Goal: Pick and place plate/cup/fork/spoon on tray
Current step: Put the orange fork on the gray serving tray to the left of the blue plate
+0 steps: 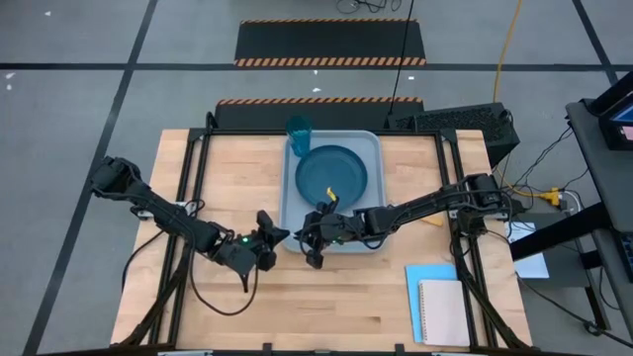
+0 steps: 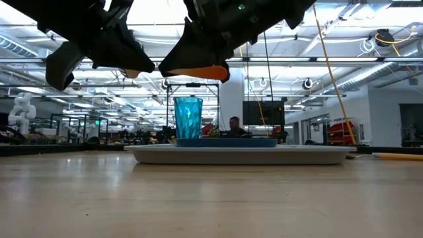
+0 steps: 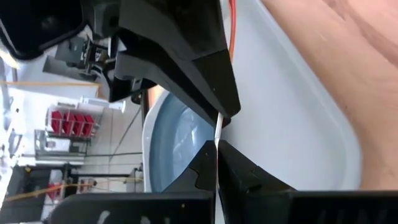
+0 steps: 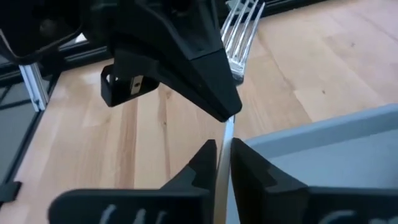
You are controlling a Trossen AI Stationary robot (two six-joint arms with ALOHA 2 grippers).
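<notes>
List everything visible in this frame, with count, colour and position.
tray: 1, light grey-blue, table centre
plate: 1, dark blue, in the tray
cup: 1, teal, upright at the tray's far left corner
fork: 1, silver tines, held above the table by the tray's near left corner
orange object: 1, on the table right of the tray, too small to identify
paper sheet: 1, light blue, near right
notebook: 1, beige, on the sheet
person: 1, far behind the table
right gripper: clamped on the fork
left gripper: shut, left of the tray
</notes>
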